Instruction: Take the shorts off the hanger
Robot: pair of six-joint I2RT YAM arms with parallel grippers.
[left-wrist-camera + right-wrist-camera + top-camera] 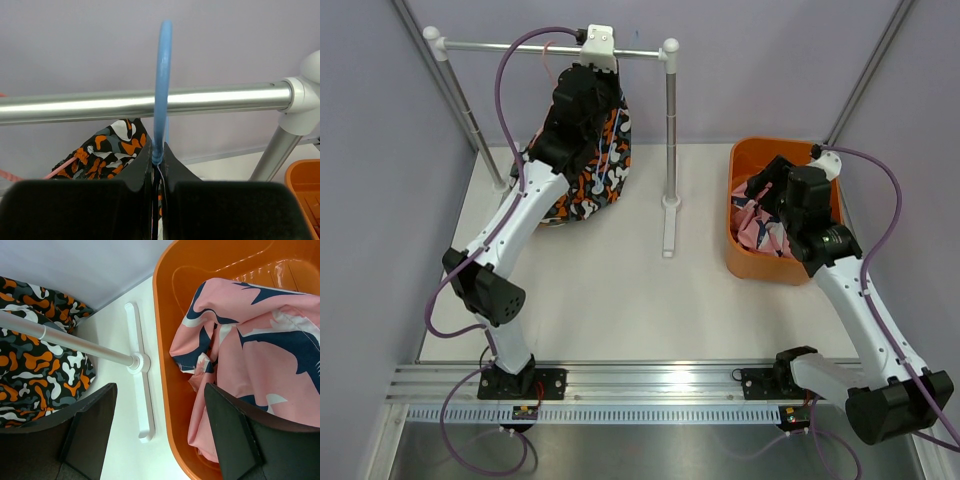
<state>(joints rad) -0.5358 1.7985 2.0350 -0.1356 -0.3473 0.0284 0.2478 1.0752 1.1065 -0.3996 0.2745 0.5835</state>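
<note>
**Your left gripper (159,160) is pinched tight on the blue hanger (163,75), right under the rail (100,104).**
The black shorts (110,145) hang just below and behind it, not off yet. Open the gripper and leave the hook on the bar. Then bring the empty gripper away slowly, so the cloth does not snag. Your right gripper (159,390) is wide apart and holds nothing. The pink shorts (260,340) lie right under it, in the orange bin (167,315).
</note>
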